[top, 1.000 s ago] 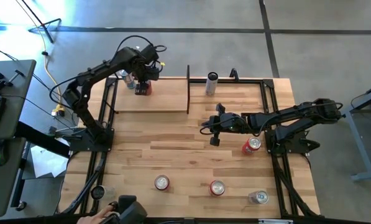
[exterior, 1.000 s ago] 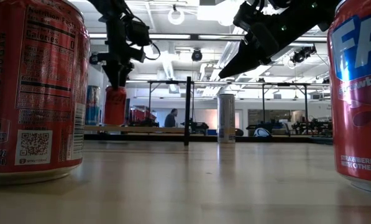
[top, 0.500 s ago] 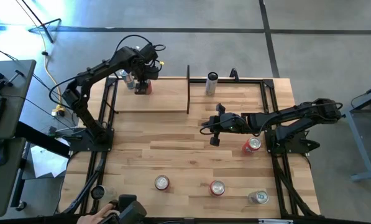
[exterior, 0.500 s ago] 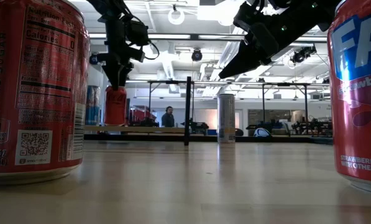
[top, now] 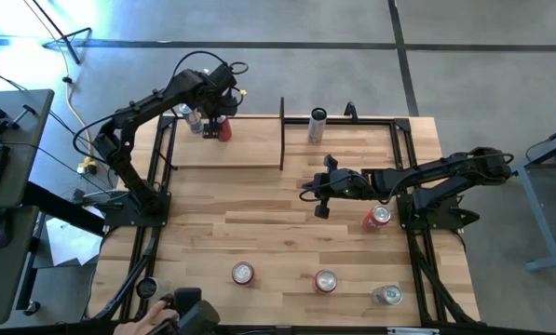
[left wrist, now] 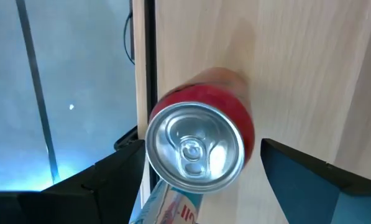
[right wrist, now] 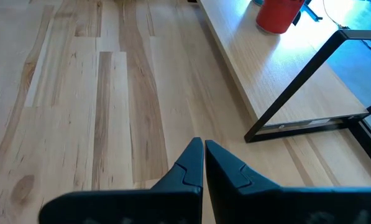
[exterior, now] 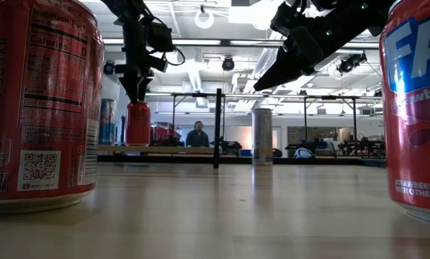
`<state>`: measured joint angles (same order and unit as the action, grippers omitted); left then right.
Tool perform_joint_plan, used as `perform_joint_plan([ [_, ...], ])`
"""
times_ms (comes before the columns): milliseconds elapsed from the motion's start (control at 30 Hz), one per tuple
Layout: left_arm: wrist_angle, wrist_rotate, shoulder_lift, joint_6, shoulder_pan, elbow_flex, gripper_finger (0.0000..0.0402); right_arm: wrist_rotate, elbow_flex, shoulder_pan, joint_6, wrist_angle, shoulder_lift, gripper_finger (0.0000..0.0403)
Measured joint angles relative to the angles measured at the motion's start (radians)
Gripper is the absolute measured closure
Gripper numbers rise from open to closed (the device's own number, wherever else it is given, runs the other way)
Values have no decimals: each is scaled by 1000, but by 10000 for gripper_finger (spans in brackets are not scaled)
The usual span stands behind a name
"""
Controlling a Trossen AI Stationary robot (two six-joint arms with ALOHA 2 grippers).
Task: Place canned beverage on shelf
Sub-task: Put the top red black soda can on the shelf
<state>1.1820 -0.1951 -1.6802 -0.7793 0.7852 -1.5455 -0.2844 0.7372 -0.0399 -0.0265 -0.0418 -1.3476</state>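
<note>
A red can (top: 224,128) stands upright on its base on the pale-wood shelf (top: 226,151) near the shelf's far left corner. It also shows in the low view (exterior: 137,124) and the left wrist view (left wrist: 197,146). My left gripper (top: 213,104) is open just above it. Its fingers (left wrist: 297,180) stand on either side of the can's top and are apart from it. My right gripper (top: 317,210) is shut and empty, above the middle of the table (right wrist: 204,155).
A blue-and-silver can (top: 194,119) stands on the shelf beside the red one. A tall silver can (top: 317,126) stands right of the shelf's black upright. A red can (top: 378,217) stands by the right arm. Four cans (top: 325,280) line the near edge. A person's hand (top: 138,326) is there.
My left gripper has moved the red can a little toward the table's far right on the shelf and has drawn up off its top. The can now stands free and upright on the shelf board.
</note>
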Motion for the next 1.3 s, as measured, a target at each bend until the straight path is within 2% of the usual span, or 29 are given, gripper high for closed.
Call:
perform_joint_plan([
  [133, 0, -17, 12, 0, -13, 0, 93, 0, 0, 0, 0, 0, 0, 403],
  [300, -1, -62, 86, 6, -39, 0, 93, 0, 0, 0, 0, 0, 0, 403],
  [400, -10, -51, 154, 80, -64, -1, 97, 0, 0, 0, 0, 1, 0, 403],
  [467, -21, 2, 197, 178, -84, -1, 101, 0, 0, 0, 0, 1, 0, 403],
  [533, -69, 104, 238, 316, -102, 18, 108, 0, 0, 0, 0, 0, 0, 403],
  [600, -113, 222, 279, 413, -134, 88, 118, 0, 0, 0, -5, -1, 0, 403],
  [633, -150, 236, 303, 439, -159, 145, 127, 0, 0, 0, -7, -3, 0, 403],
  [700, -290, 211, 352, 471, -227, 279, 153, -1, 0, 0, -8, -9, 0, 403],
  [833, -695, 70, 441, 556, -325, 585, 234, -1, 0, 0, -8, -8, 0, 403],
  [933, -1028, -28, 475, 617, -351, 772, 307, -1, 0, 0, -8, -9, 0, 403],
  [1033, -1281, -37, 477, 700, -350, 901, 379, -1, 0, 0, -8, -12, 0, 403],
  [1133, -1442, -98, 466, 768, -329, 984, 389, -1, 0, 0, -8, -16, 0, 403],
  [1200, -1473, -148, 461, 809, -313, 1018, 386, -1, 0, 0, -8, -21, 0, 403],
  [1300, -1481, -168, 459, 849, -293, 1052, 397, -1, 0, 0, -8, -23, 0, 403],
])
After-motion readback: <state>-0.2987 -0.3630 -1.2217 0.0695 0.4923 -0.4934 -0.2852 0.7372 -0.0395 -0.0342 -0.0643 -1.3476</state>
